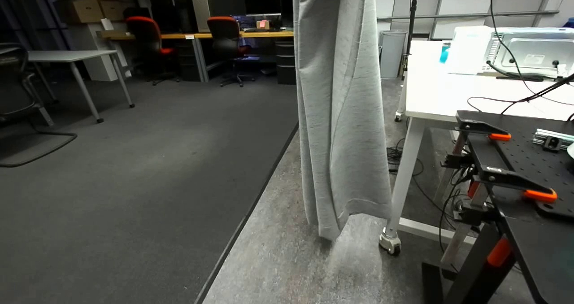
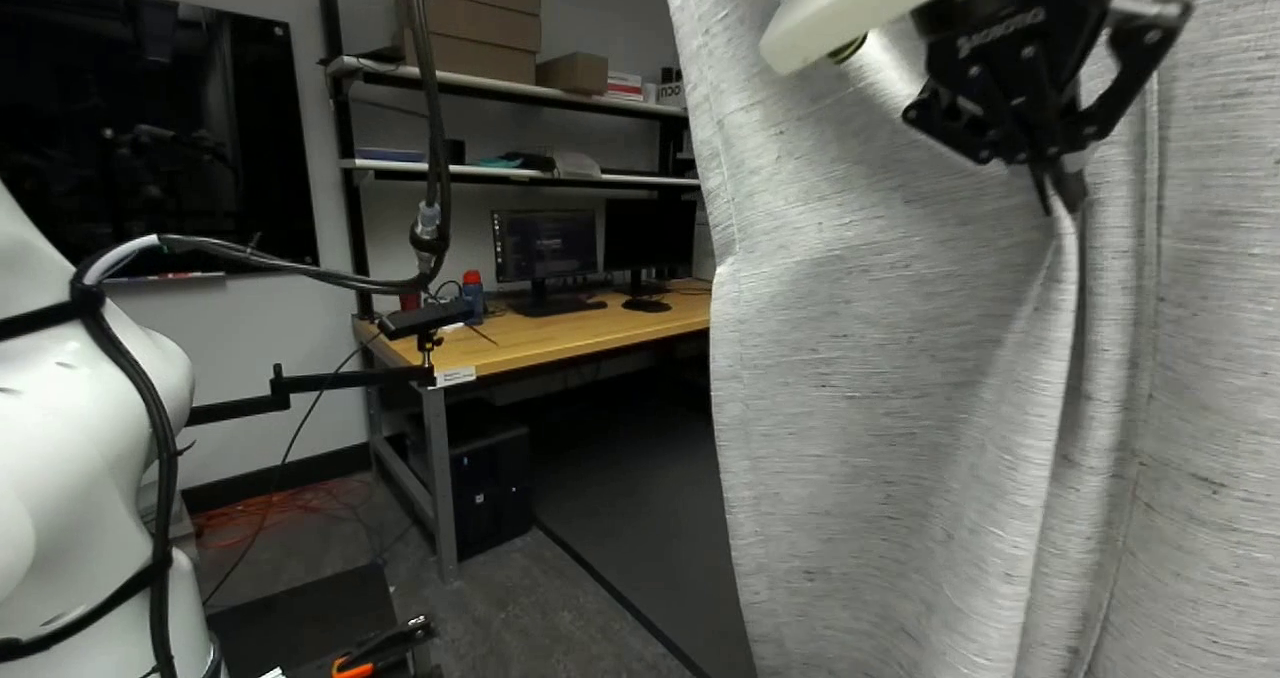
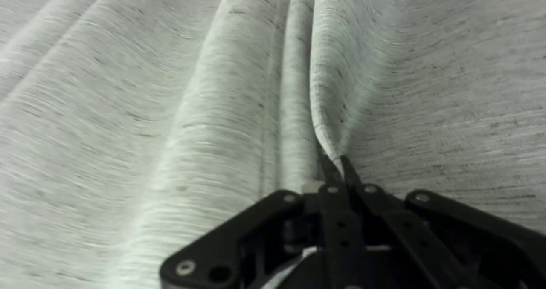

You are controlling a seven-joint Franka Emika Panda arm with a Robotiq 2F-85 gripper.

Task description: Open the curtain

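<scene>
Pinching fold of curtain (image 2: 900,388) between fingers (image 3: 352,176); cardboard boxes (image 2: 480,23) on shelf (image 2: 620,104), contents hidden.

We find the curtain (image 3: 222,118) pale grey, streaked crosswise with fine darker flecks, and the gripper (image 3: 339,164) black. To us the robot arm (image 2: 60,438) reads white and its cables (image 2: 163,528) black; the table (image 1: 435,95) white; the carpet (image 1: 157,183) charcoal; the bare floor (image 1: 278,250) mottled grey; the desk (image 2: 590,328) yellow-tan; the clamps (image 1: 513,178) black with orange handles (image 1: 540,195); the bottle (image 2: 472,304) blue with a red cap (image 2: 472,277).
</scene>
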